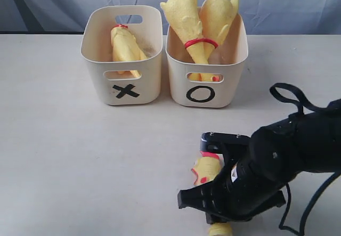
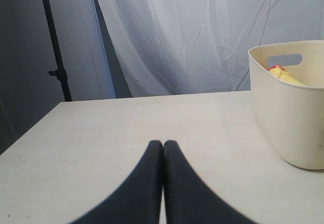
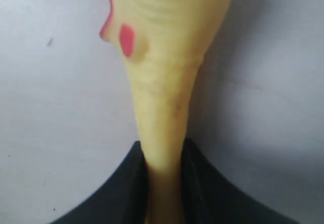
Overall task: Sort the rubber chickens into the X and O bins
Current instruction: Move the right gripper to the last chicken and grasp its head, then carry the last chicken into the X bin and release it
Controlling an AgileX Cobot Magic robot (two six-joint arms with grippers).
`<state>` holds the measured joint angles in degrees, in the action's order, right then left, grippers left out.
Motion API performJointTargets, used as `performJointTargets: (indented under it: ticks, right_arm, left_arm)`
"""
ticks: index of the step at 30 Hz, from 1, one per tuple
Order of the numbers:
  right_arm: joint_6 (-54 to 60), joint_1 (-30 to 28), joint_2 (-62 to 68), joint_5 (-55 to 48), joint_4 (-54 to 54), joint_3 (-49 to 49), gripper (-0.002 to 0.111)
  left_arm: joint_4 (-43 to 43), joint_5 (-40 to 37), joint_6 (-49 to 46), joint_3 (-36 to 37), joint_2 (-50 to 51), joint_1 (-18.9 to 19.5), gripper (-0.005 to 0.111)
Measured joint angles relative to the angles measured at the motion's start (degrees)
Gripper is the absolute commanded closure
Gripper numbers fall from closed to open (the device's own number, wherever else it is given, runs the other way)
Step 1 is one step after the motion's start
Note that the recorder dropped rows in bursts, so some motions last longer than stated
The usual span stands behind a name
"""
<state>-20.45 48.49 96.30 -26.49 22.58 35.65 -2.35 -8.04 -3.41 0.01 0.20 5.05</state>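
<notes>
The X bin (image 1: 123, 55) holds a headless yellow chicken body (image 1: 126, 47). Beside it, the O bin (image 1: 206, 60) holds two long whole chickens (image 1: 184, 20) (image 1: 218, 15) that stick out above its rim. The head-and-neck piece (image 1: 206, 169) lies on the table near the front edge, and its red comb shows in the right wrist view. My right gripper (image 3: 164, 150) is shut on its yellow neck (image 3: 164, 113), one finger on each side. My left gripper (image 2: 163, 143) is shut and empty, high over the table beside the X bin (image 2: 288, 118). It does not show in the exterior view.
The black right arm (image 1: 282, 161) with its looping cable (image 1: 290, 95) covers the front right of the pale table (image 1: 80, 161). A grey curtain (image 1: 277, 4) hangs behind the bins. A black stand pole (image 2: 53, 47) rises past the table's far corner.
</notes>
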Motion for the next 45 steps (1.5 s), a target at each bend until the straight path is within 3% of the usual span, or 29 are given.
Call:
performJointTargets:
  ticks: [4,8,12,16,24,27,29,32,37,43,45]
  right_arm:
    - [2.9,0.0,-1.2,-10.2,-1.8,7.1,0.109]
    - [4.7,0.0,-7.5,-20.1,-4.3,21.3,0.109]
    - [13.0,0.0,-11.8,-21.8,-4.9,35.6,0.109]
    - [28.3,0.2,-12.7,-6.2,-7.3,43.5,0.109]
    - [36.6,-0.2,2.2,39.6,-18.4,44.8,0.108]
    - [38.9,-1.2,11.0,50.7,-16.0,45.5,0.089]
    - [39.2,-2.5,16.6,53.5,-9.3,46.9,0.060]
    - [39.3,-4.6,22.3,55.5,-0.5,48.8,0.005]
    - [40.6,-6.2,22.8,50.0,6.8,49.4,0.004]
    - [47.6,-6.1,9.3,26.5,2.2,49.9,0.005]
    - [49.2,-6.1,4.0,14.5,-2.9,50.2,0.020]
  left_arm:
    - [0.0,0.0,0.0,0.0,0.0,0.0,0.107]
    - [0.0,0.0,0.0,0.0,0.0,0.0,0.107]
    - [0.0,0.0,0.0,0.0,0.0,0.0,0.107]
    - [0.0,0.0,0.0,0.0,0.0,0.0,0.107]
    - [0.0,0.0,0.0,0.0,0.0,0.0,0.107]
    - [0.0,0.0,0.0,0.0,0.0,0.0,0.107]
    - [0.0,0.0,0.0,0.0,0.0,0.0,0.107]
    - [0.0,0.0,0.0,0.0,0.0,0.0,0.107]
    - [0.0,0.0,0.0,0.0,0.0,0.0,0.107]
    - [0.0,0.0,0.0,0.0,0.0,0.0,0.107]
    - [0.0,0.0,0.0,0.0,0.0,0.0,0.107]
